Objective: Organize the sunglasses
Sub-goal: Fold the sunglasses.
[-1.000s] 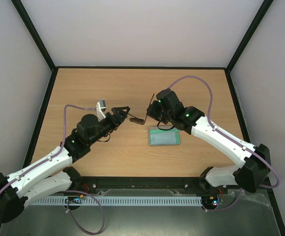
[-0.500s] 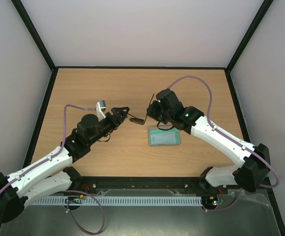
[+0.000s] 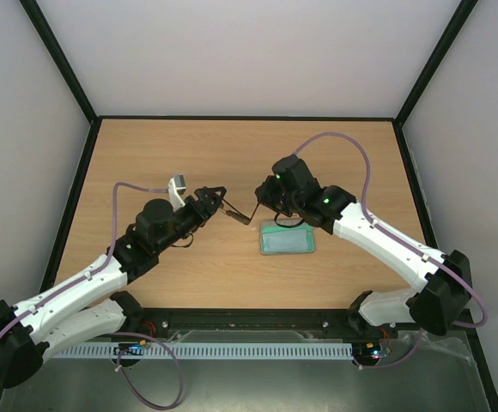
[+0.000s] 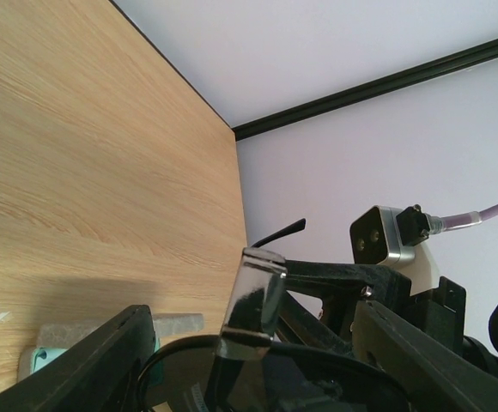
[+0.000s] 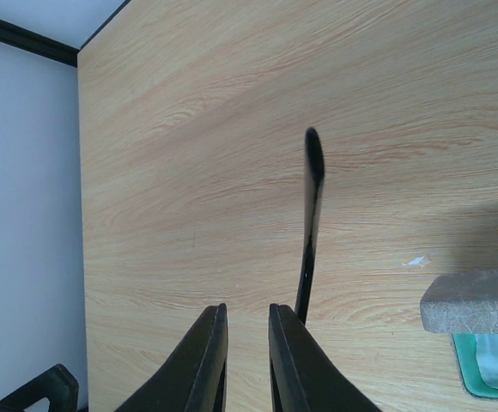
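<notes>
Left gripper (image 3: pixel 217 196), wide-lens sunglasses with a dark frame (image 3: pixel 239 211), right gripper (image 5: pixel 245 309): all meet mid-way across the pale wooden table (image 3: pixel 172 146).
Left fingers are wide with a dark lens (image 4: pixel 197 390) between them; we cannot tell if they pinch it. The sunglasses sit between the grippers, just left of the grey rectangular case with a teal inside (image 3: pixel 287 238). Right fingers are a narrow slit apart, with the slim temple arm (image 5: pixel 312 215) beside them, not between. We judge the pair light, bendy and slick-lensed: take it by the bridge or the rim near a hinge, gently.
</notes>
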Controlling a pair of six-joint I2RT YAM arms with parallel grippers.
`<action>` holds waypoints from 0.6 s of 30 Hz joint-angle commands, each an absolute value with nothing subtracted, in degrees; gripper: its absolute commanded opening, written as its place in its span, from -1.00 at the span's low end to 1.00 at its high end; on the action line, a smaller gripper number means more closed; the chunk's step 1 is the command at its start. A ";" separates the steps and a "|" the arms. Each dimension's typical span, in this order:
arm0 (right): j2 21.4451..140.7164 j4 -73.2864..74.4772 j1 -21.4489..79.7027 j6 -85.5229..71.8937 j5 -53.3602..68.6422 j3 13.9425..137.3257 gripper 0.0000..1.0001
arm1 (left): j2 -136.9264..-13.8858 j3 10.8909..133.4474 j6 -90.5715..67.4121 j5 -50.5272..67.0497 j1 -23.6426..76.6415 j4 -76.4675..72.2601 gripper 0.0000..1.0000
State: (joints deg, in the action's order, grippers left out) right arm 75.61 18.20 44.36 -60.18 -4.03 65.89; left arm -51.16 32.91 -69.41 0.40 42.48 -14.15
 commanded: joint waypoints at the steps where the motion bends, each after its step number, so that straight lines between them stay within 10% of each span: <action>1: 76.15 19.07 44.66 -59.50 -4.13 66.91 -0.67 | -51.50 32.44 -68.57 -0.26 42.71 -15.29 0.29; 18: 72.07 26.51 44.67 -54.86 -8.26 74.52 -0.39 | -50.91 32.57 -66.67 2.41 41.89 -14.52 0.21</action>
